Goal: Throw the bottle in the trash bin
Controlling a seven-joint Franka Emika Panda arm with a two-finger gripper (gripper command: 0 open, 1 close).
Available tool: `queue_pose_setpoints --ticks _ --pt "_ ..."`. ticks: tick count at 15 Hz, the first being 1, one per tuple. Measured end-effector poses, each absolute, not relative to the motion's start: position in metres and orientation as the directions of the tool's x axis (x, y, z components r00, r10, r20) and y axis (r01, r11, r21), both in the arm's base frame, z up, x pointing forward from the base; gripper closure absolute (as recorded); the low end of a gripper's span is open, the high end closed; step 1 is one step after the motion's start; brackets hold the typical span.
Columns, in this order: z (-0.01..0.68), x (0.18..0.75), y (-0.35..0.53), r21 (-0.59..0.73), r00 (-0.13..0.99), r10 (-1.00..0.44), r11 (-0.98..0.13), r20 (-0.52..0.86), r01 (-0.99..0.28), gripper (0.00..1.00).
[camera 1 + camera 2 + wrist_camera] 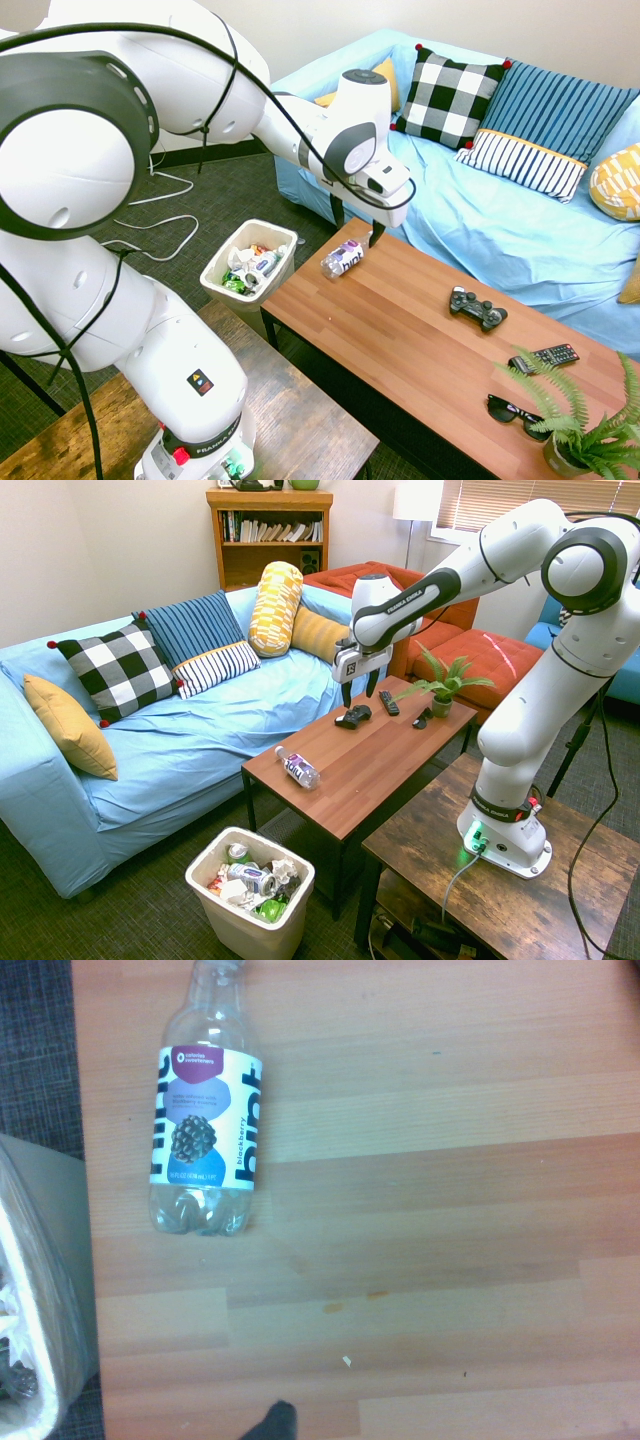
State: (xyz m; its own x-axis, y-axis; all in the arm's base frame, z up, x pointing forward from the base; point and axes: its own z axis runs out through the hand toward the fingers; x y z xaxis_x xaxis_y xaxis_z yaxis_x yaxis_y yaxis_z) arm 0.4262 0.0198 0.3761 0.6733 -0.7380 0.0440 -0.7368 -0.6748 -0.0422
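Trash bin (40, 1290) cut by wrist-view edge; contents perhaps wrappers.

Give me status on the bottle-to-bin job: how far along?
Done: nothing. The bottle lies on its side at the coffee table's end nearest the trash bin. In hand: the gripper hangs open above the table, holding nothing. Left: descend, grasp, carry over, drop in.

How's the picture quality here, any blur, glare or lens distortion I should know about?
First exterior view: wide-angle bulge swells the near arm; the bottle and trash bin are sharp. Second exterior view: evenly lit, with glare at the blinds. Wrist view: slightly soft with a warm cast, yet the bottle's label stays readable.
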Motion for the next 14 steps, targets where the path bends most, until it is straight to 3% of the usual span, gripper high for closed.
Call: queue_pose_setpoints --ticks 6,14 --pt "0.354 0.439 0.045 -0.043 0.668 -0.743 -0.669 0.044 -0.742 0.0" --pt "0.268 0.52 0.096 -0.03 0.629 -0.774 -0.632 0.072 -0.775 0.0"
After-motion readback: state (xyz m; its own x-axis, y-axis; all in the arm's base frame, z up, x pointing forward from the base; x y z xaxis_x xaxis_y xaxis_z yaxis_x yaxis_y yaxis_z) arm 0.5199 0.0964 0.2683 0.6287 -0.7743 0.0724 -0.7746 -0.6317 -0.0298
